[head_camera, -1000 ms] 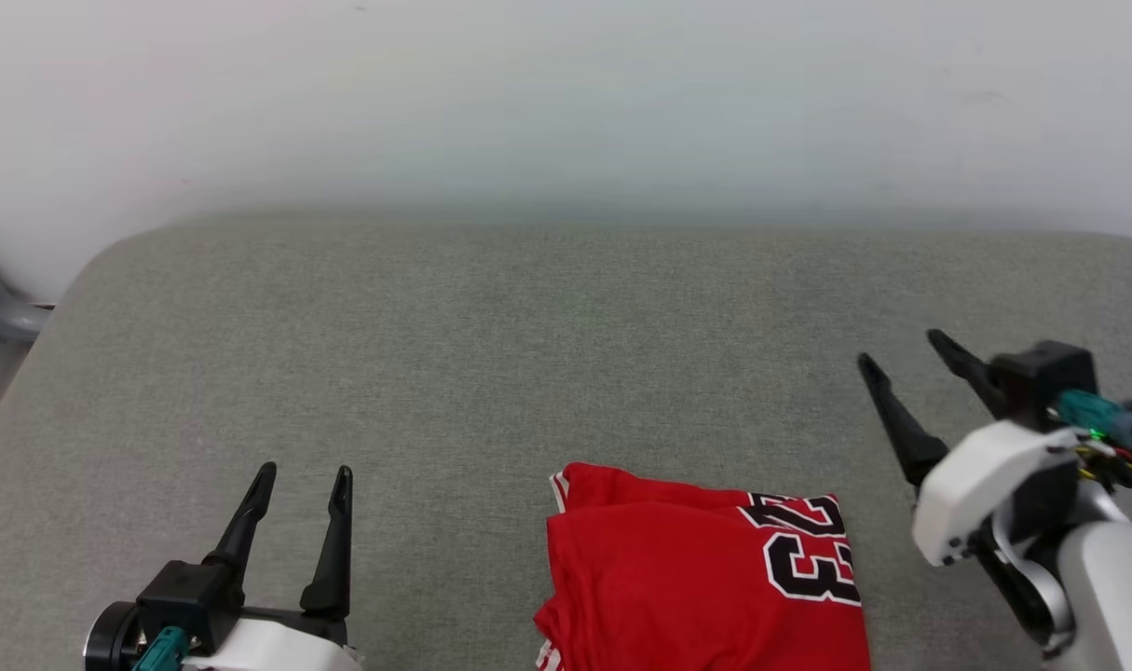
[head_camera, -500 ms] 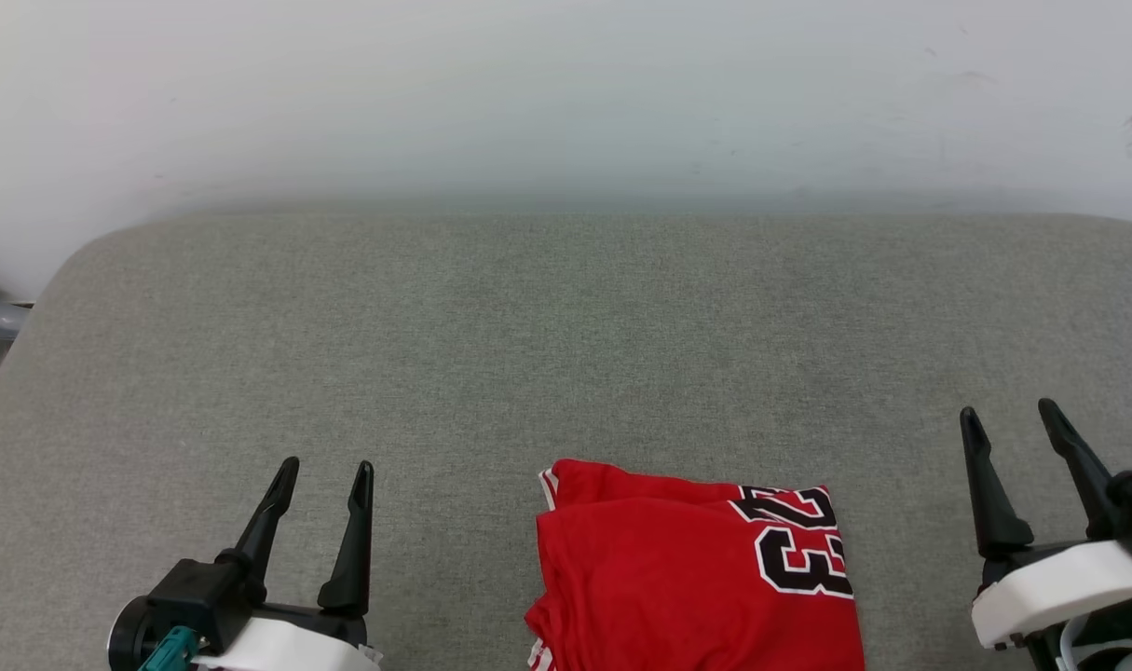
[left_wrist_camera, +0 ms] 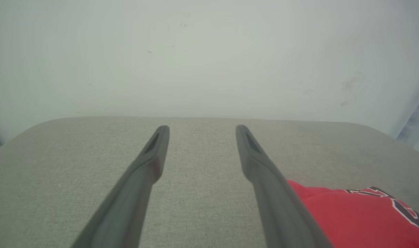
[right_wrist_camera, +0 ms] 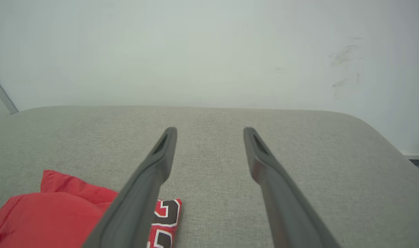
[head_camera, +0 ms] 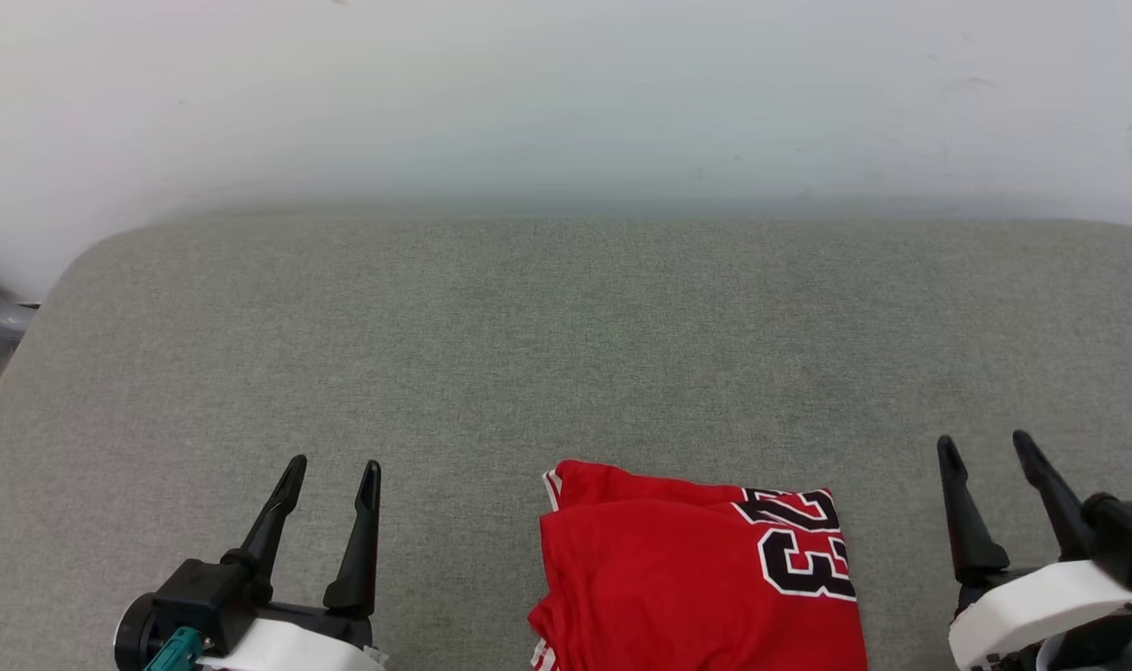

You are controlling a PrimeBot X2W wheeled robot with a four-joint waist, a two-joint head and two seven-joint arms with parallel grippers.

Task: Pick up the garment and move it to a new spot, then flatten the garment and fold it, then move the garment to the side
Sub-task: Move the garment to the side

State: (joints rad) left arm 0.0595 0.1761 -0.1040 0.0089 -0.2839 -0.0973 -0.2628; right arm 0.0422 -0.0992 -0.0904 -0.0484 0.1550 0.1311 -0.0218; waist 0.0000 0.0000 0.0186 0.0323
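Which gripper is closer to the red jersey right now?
Right. The right gripper sits close beside the jersey, by its number; the left gripper is farther off, opposite.

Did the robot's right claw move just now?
Yes. The right gripper has swung down toward the robot and out to the right, ending farther from the red jersey, which lies where it was.

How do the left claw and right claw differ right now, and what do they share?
The left claw stands left of the garment; the right claw stands right of it. The left claw leans toward the head view's right, the right claw toward its left. Both are open, empty and clear of the garment, over the grey cushion.
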